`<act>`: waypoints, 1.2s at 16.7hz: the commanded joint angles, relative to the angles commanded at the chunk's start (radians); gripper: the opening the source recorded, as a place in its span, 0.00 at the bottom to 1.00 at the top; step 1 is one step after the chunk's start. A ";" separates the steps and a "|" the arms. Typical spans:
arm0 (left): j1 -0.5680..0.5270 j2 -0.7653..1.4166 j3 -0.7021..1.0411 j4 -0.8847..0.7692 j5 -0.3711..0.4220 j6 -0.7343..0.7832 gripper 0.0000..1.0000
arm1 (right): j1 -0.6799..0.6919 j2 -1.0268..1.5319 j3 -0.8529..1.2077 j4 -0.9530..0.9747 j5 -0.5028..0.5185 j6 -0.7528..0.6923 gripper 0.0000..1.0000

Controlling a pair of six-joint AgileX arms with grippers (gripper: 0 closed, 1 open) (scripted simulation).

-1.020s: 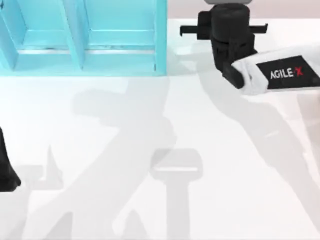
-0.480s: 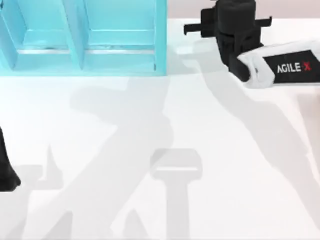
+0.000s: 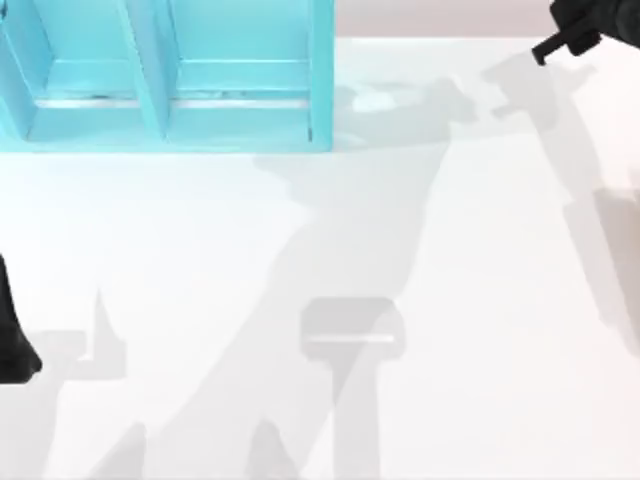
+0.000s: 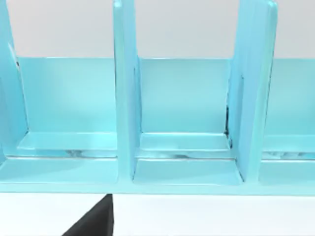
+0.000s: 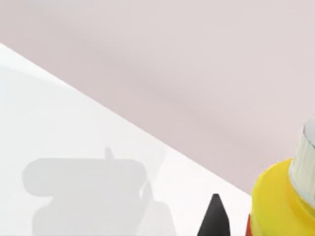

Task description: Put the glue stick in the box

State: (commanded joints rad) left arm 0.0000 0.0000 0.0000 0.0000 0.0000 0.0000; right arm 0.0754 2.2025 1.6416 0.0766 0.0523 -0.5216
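While right pincer (image 3: pixel 570 30) sits top-right, grip unclear, glue stick (image 5: pixel 288 196) close by.

White table (image 3: pixel 450 250), pale pinkish backdrop (image 5: pixel 197 59)

No lettering, label, brand, number or sign can be read on anything in these views.

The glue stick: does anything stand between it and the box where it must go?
Nothing visible does. The glue stick is at the right hand, near the table's far right corner. Bare table lies between there and the box. The left arm is parked at the left edge, off that path.
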 joint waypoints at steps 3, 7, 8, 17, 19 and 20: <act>0.000 0.000 0.000 0.000 0.000 0.000 1.00 | -0.176 -0.064 0.016 -0.262 -0.201 -0.308 0.00; 0.000 0.000 0.000 0.000 0.000 0.000 1.00 | -0.430 -0.117 0.006 -0.643 -0.488 -0.750 0.00; 0.000 0.000 0.000 0.000 0.000 0.000 1.00 | -0.493 -0.122 -0.004 -0.739 -0.559 -0.860 0.00; 0.000 0.000 0.000 0.000 0.000 0.000 1.00 | -0.982 -0.047 -0.170 -1.494 -1.109 -1.725 0.00; 0.000 0.000 0.000 0.000 0.000 0.000 1.00 | -1.054 -0.020 -0.207 -1.609 -1.192 -1.856 0.00; 0.000 0.000 0.000 0.000 0.000 0.000 1.00 | -1.083 -0.008 -0.223 -1.655 -1.225 -1.907 0.00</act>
State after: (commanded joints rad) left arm 0.0000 0.0000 0.0000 0.0000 0.0000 0.0000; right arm -1.0074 2.1943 1.4190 -1.5779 -1.1723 -2.4288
